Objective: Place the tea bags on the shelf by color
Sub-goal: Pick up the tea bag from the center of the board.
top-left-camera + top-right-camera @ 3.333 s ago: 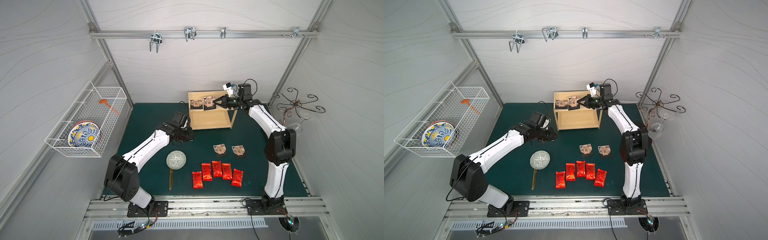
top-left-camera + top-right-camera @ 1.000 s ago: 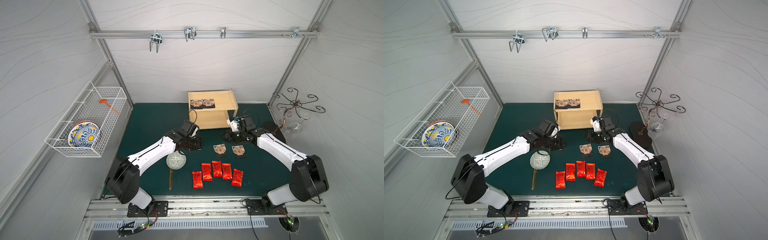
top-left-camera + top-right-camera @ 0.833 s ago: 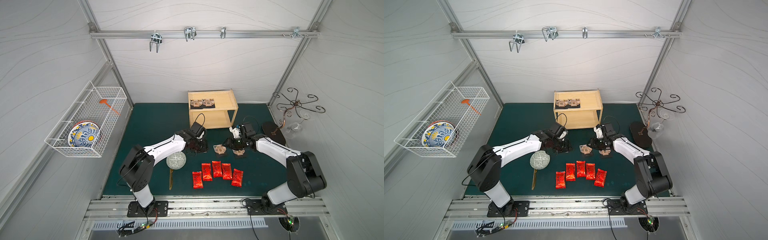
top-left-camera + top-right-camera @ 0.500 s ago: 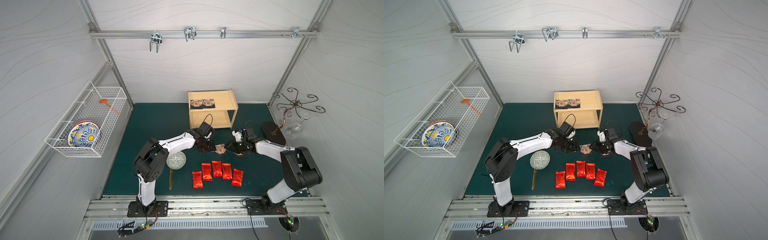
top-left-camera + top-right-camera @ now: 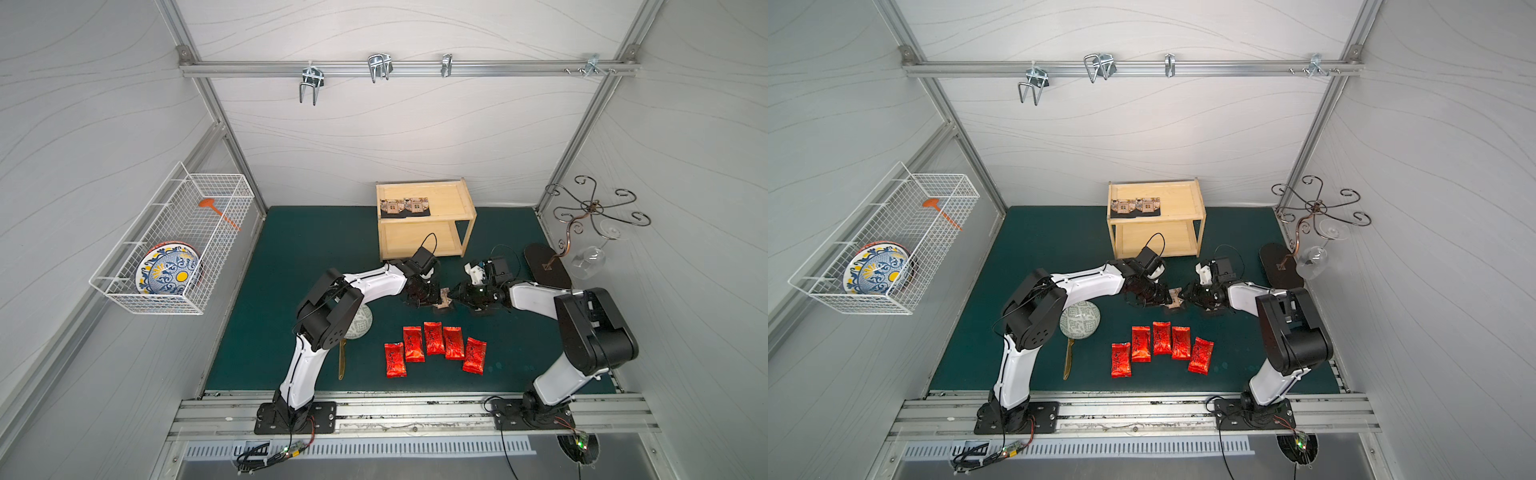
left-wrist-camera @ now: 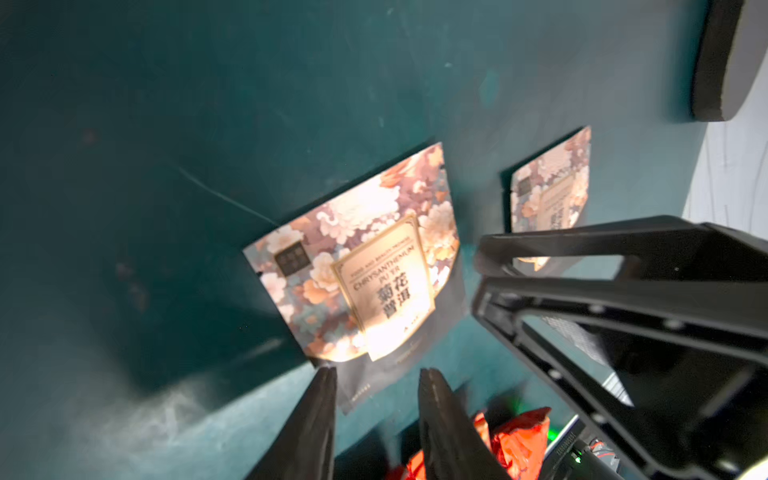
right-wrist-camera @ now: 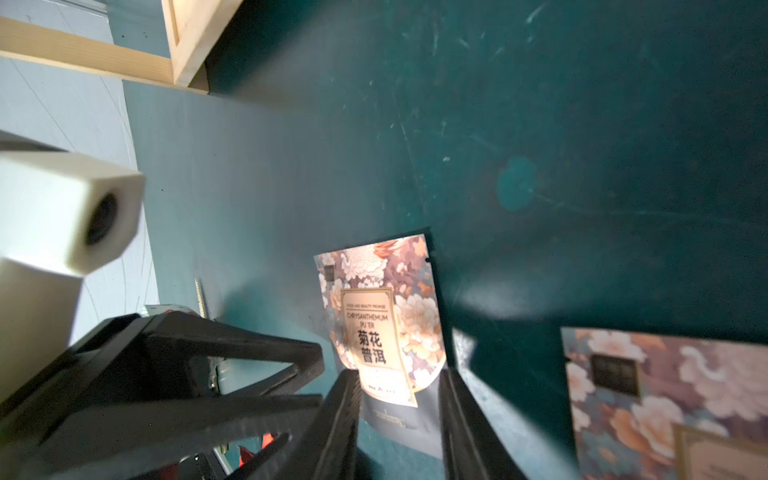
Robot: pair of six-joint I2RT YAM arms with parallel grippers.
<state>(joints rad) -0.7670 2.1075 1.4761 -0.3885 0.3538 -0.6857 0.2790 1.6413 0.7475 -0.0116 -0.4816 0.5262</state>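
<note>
1. Left wrist view: the left gripper [image 6: 378,372] hangs low over the green mat [image 6: 166,166], jaws parted and empty. The dark bottom strip of a beige packet [image 6: 361,270] shows in the gap. This packet lies flat just in front of the shelf.
2. The right gripper [image 7: 399,374] stands over the same packet from the opposite side, jaws also apart and holding nothing. The two grippers are just beside each other and likely crowd one another.
3. The packet looks light, thin, glossy and bendable. Lying flat, it probably offers only an edge, and the sealed dark strip seems the firmest place to pinch.
4. A second beige packet [image 7: 665,395] lies beside it under the right wrist, before the shelf's right end.
5. Five red sachets [image 5: 433,337] lie in a row farther in front of the shelf. A round patterned disc [image 5: 1080,320] lies front-left of it.
6. The shelf [image 5: 449,199] carries two beige packets [image 5: 417,205] on the left of its top tray. Its raised rim probably needs clearing.
7. A metal stand [image 5: 590,208] right of the shelf and a wire basket [image 5: 187,216] far left seem out of the way.
</note>
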